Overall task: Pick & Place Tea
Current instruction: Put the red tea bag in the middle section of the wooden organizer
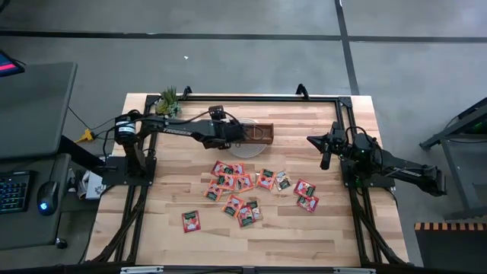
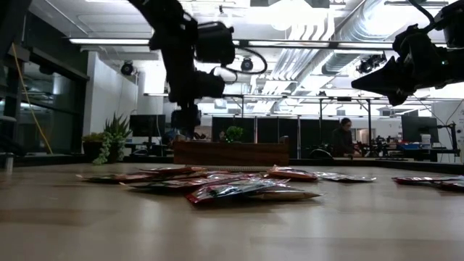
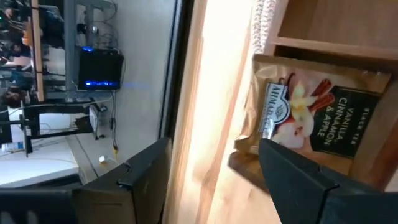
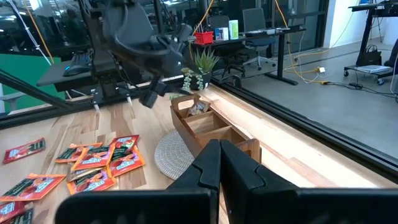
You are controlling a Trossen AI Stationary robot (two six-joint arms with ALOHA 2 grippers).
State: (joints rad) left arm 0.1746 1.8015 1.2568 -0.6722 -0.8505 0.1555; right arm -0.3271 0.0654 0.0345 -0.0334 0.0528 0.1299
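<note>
A brown wooden tray [image 1: 261, 134] stands at the table's far middle. One tea sachet [image 3: 311, 115] with a vanilla, cinnamon and apple label lies in its leftmost compartment, tilted against the wall. My left gripper [image 3: 214, 143] hangs open just above that compartment [image 4: 198, 109], one finger close over the sachet's edge, nothing between the fingers. Several more red and orange tea sachets [image 1: 243, 190] lie flat and scattered on the table's middle. My right gripper [image 4: 219, 165] waits shut at the table's right side [image 1: 326, 156], clear of everything.
A round woven mat [image 4: 174, 152] lies under and beside the tray's near side. A small potted plant [image 1: 168, 99] stands at the far left corner. One sachet [image 1: 190, 221] lies apart near the front left. A black frame rail [image 1: 251, 97] runs along the far edge.
</note>
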